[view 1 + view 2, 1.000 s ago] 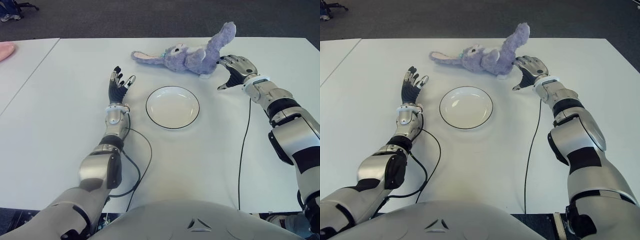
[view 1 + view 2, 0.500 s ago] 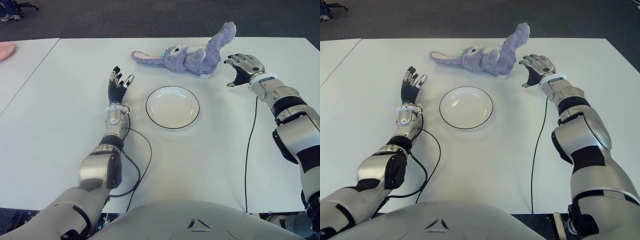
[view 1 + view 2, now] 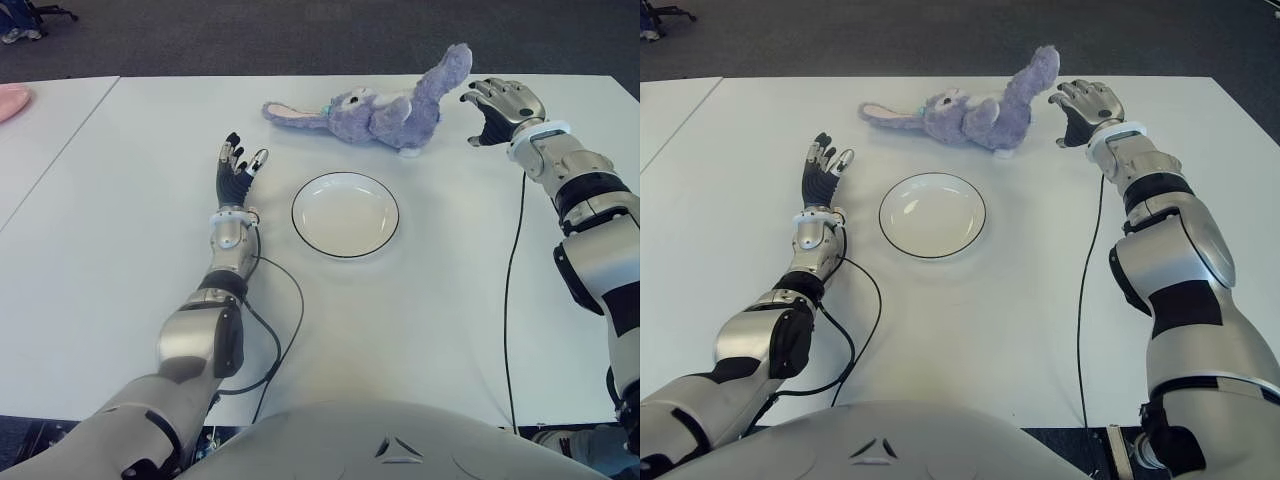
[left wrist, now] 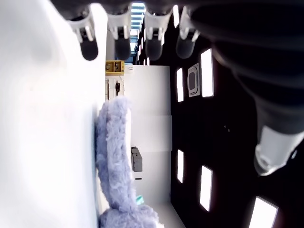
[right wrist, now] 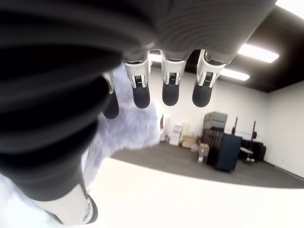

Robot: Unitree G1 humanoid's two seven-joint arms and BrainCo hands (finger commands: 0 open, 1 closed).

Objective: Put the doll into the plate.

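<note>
Right hand [image 3: 503, 105] has swung outward and farther up the table since a second ago, from just beside the doll's lower body to a spot near its raised leg, not touching it. Doll, plate and left hand unchanged.

Eye views: purple plush doll [image 3: 385, 105] lies on the white table [image 3: 130, 240], long ears pointing toward 9 o'clock, one leg sticking up toward 1 o'clock. White plate [image 3: 345, 214] with dark rim sits at 6 o'clock of the doll, near it but apart, nothing in it. Right hand at 3 o'clock of the doll's raised leg, palm facing the doll, fingers loosely curved and spread, holding nothing. Left hand [image 3: 237, 172] at 9 o'clock of the plate, apart from it, palm facing inward, fingers extended wide, holding nothing. Black cables run along both forearms over the table. Second white table at the far left with a pink object [image 3: 12, 100] on it.

Left wrist view: four fingertips [image 4: 122, 47] straight, nothing between them, doll [image 4: 115, 161] visible farther off on the table.

Right wrist view: fingertips [image 5: 171, 92] extended, spaced apart, grasping nothing; purple plush [image 5: 132, 126] just beyond them, contact cannot be told.
</note>
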